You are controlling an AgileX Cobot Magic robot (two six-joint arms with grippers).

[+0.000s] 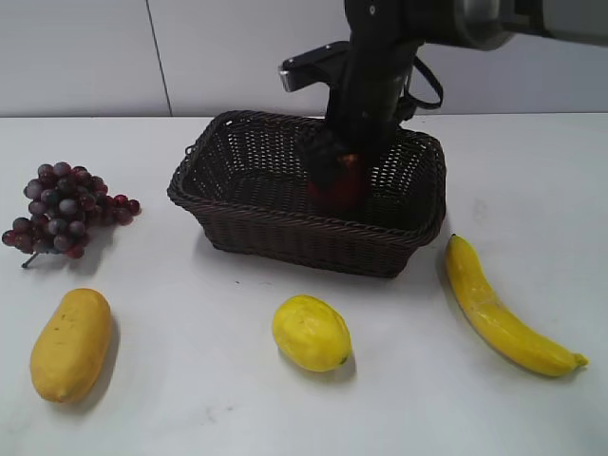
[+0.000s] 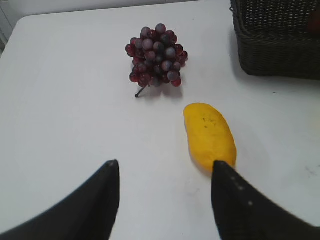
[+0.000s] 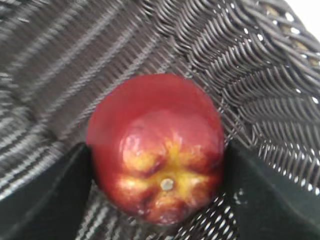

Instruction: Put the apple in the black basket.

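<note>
Exterior view: the black basket (image 1: 237,214) stands at the centre rear of the white counter (image 1: 190,399). Inside it, toward its right half, is the apple (image 1: 334,185), its upper part hidden by the right gripper (image 1: 334,171), which reaches down into the basket from above. Whether the apple rests on the basket floor cannot be told.

Right wrist view: the apple (image 3: 157,150) fills the centre, stem end with its yellow-orange patch facing the camera, woven basket wall (image 3: 260,80) behind and to the right. The right gripper (image 3: 157,160) is closed to the apple's width, one dark finger (image 3: 45,195) pressed against each side of the fruit.

Left wrist view: the left gripper (image 2: 165,170) is spread wide with nothing between its fingers, above the bare counter (image 2: 65,100). Ahead of it lie a yellow mango (image 2: 210,135) and a grape bunch (image 2: 156,55); a corner of the basket (image 2: 275,40) shows at upper right.

Outside the basket, along the front of the counter: the mango (image 1: 71,344), a lemon (image 1: 311,332) and a banana (image 1: 499,309), with the grape bunch (image 1: 65,209) at left.
</note>
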